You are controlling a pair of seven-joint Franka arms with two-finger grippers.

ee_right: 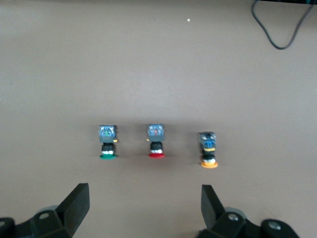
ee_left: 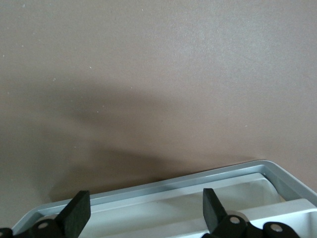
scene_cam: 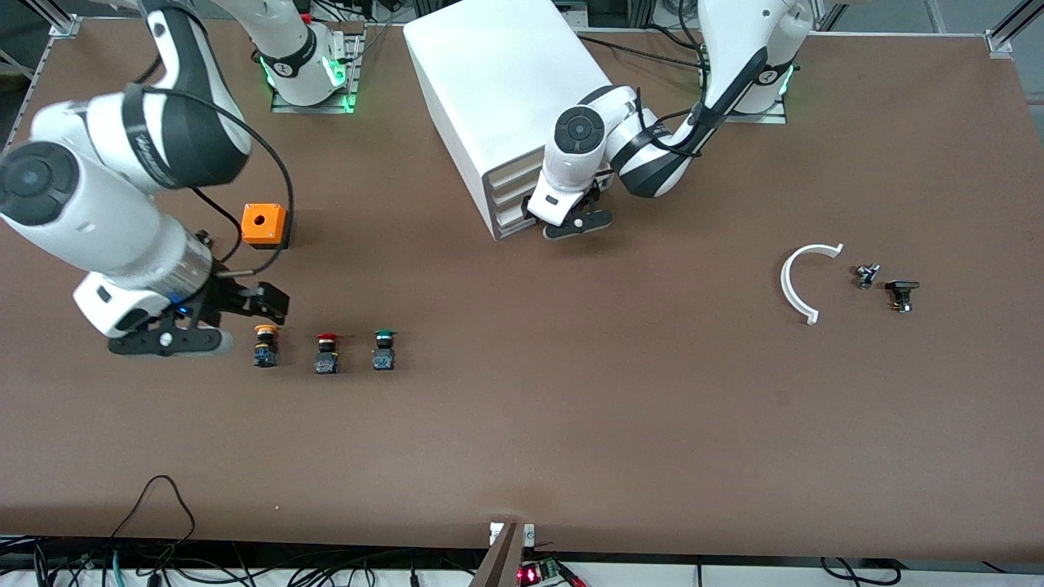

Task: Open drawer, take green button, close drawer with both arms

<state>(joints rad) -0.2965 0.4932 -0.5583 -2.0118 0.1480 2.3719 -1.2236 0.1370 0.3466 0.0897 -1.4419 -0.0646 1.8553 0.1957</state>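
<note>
1. The left gripper (scene_cam: 573, 218) hangs at the front of the white drawer cabinet (scene_cam: 497, 90), level with its drawer stack. Its fingers (ee_left: 77, 212) are spread wide and pinch nothing. In the left wrist view they straddle the grey-white rim of a drawer (ee_left: 163, 191), a pose that suits hooking the front edge for a pull.

2. The lowest drawer (scene_cam: 512, 227) appears closed or barely started; the front view shows no tray projecting onto the table (scene_cam: 571, 408). Judgement: the opening step is in hand.

3. The right gripper (scene_cam: 214, 324) hangs high up near the yellow-capped push button (scene_cam: 265, 345), at the right arm's end of the table. Its fingers (ee_right: 77, 206) are spread and empty.

4. The green-capped push button (scene_cam: 384, 349) lies on its side on the table, not in any drawer. It ends a row of three, with the red-capped push button (scene_cam: 326, 352) between it and the yellow one.

5. The right wrist view faces the whole row, so the right arm seems staged for the pick while the left arm works the drawer.

6. An orange box with a hole (scene_cam: 263, 225) sits farther from the front camera than the row. A white curved bracket (scene_cam: 803, 281) and two small dark parts (scene_cam: 885, 287) lie toward the left arm's end.
</note>
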